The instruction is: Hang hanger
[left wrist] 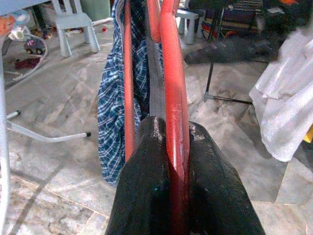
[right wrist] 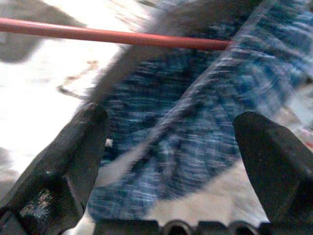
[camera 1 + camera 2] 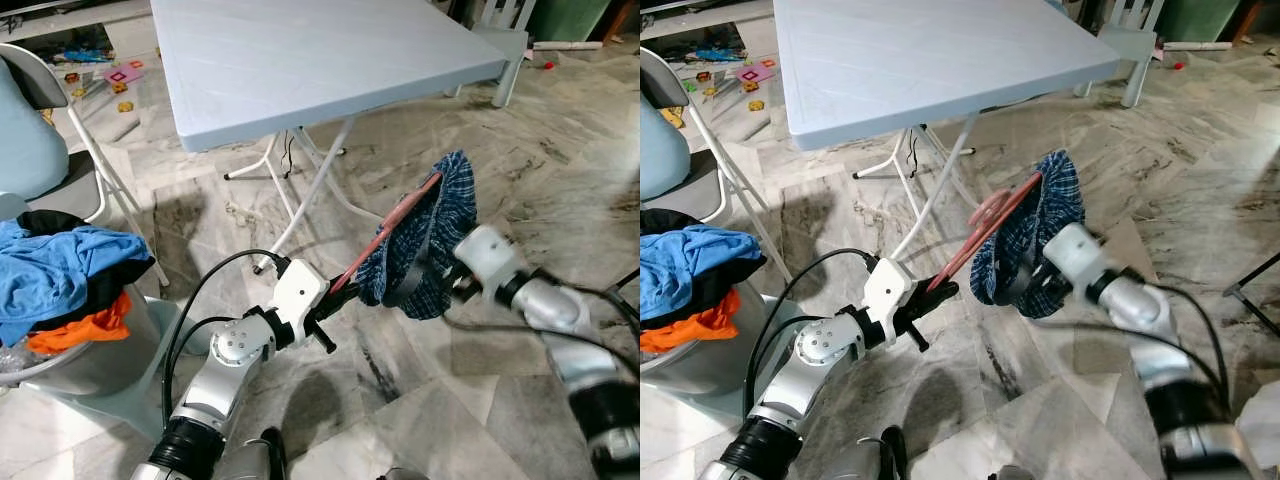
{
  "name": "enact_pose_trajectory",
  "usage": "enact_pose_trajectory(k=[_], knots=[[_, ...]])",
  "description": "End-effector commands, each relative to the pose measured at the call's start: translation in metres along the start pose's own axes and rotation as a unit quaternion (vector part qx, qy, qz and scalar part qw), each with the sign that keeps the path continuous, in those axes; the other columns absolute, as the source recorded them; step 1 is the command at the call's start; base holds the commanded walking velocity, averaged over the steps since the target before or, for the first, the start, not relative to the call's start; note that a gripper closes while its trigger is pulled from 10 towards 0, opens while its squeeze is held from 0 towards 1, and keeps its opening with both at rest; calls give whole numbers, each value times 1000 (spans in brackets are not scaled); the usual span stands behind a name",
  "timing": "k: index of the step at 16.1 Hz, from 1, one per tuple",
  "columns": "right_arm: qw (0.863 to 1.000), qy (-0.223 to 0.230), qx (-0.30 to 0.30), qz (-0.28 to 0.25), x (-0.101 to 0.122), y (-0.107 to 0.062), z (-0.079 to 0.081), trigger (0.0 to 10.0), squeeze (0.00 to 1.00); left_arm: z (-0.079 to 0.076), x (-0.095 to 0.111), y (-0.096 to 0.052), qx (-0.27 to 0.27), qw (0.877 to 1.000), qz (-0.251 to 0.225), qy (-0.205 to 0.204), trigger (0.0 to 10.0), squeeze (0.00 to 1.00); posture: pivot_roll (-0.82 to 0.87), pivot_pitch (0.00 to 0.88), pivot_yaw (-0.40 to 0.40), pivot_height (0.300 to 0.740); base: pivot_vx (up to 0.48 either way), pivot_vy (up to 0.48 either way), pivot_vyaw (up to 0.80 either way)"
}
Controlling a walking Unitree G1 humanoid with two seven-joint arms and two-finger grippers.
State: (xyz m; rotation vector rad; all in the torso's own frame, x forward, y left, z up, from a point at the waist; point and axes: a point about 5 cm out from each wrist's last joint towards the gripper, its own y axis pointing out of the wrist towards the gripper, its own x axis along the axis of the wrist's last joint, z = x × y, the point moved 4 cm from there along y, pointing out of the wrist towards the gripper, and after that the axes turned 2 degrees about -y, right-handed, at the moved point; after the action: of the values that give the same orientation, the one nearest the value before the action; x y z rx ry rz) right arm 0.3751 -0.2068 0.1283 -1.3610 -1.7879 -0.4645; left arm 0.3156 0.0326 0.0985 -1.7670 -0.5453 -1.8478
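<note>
- The left gripper [image 1: 177, 161] is clamping its two black fingers [image 1: 146, 186] tight on one end of the red hanger [image 3: 385, 232], holding it out in the air in front of the grey folding table [image 3: 330, 60], below and forward of the table's near edge.
- The hanger is slanting up and away from that grip, and a blue plaid garment [image 3: 425, 240] is draping over its far end, sagging in soft folds above the marble floor [image 3: 560, 170].
- The right gripper [image 2: 171, 161] is spreading its fingers wide, with the cloth between them, just beside the garment on the side away from the table.
- The hanger is looking thin, stiff and light; the cloth is limp and likely to slide along the smooth bar if it tips more.
- The bar's bare stretch near the clamped end is seeming the safest hold, keeping the hook free.
- A basket of clothes [image 3: 70, 290] is sitting near a chair [image 3: 40, 130] to the table's left.
</note>
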Motion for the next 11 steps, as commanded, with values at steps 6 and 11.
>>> enact_pose_trajectory(k=[6, 11], knots=[[1000, 10, 0, -19, 16, 19, 17, 10000, 0, -16, 24, 1, -32, 999, -38, 9, 0, 0, -69, 154, 3, 740, 0, 0, 0], [994, -36, -95, 33, 6, 26, -10, 10000, 0, -22, 32, -1, -47, 998, -43, 17, 0, 0, -58, 153, 3, 740, 0, 0, 0]])
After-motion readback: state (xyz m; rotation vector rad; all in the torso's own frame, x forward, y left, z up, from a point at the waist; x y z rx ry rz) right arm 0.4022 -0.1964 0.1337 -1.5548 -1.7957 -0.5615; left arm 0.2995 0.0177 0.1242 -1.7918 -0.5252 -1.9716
